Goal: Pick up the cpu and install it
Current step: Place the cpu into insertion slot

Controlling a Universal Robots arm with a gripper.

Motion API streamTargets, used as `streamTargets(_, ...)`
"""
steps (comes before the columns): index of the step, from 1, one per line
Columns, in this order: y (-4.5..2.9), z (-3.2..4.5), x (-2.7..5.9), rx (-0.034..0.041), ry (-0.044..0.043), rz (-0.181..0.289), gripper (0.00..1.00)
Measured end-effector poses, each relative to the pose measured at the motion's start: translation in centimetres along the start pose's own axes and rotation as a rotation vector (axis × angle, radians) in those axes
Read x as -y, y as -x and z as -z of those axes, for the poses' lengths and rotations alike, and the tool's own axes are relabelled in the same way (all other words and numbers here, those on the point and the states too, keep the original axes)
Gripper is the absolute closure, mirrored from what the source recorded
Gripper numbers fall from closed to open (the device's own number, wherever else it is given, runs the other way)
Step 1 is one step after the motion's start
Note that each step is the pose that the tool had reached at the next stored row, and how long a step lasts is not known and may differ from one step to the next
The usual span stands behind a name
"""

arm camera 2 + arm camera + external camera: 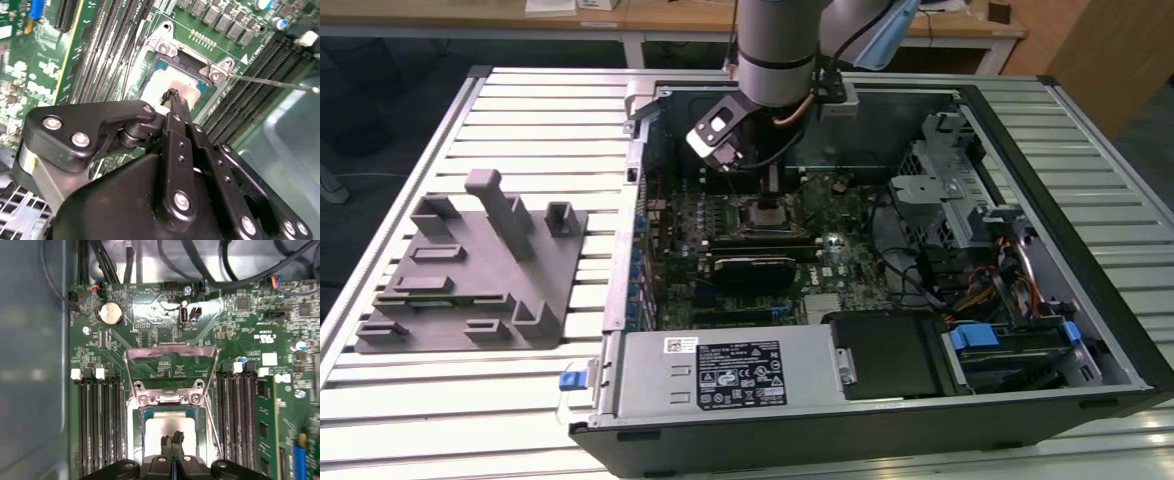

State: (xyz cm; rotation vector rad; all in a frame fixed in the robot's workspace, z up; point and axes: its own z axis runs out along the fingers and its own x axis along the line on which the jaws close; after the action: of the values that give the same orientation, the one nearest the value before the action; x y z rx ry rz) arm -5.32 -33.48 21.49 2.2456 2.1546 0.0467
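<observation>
The cpu (159,429) lies in the socket (133,415), far inside the case (854,430). The gripper (172,440), fingers pressed together, is poised at its top. Contact should be kept light, square, and clear of the raised load plate (170,351).

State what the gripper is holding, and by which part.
Nothing is held. The gripper has its jaws shut on each other, tips over the cpu, which lies flat in its socket.
</observation>
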Motion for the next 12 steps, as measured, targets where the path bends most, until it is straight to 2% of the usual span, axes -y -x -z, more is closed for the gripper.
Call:
streamTargets(9,0.0,2.81,-0.12,0.0,0.0003,0.0,0.89)
streamTargets(12,0.0,3.25,-0.13,-0.0001,0.0005,0.0,0.89)
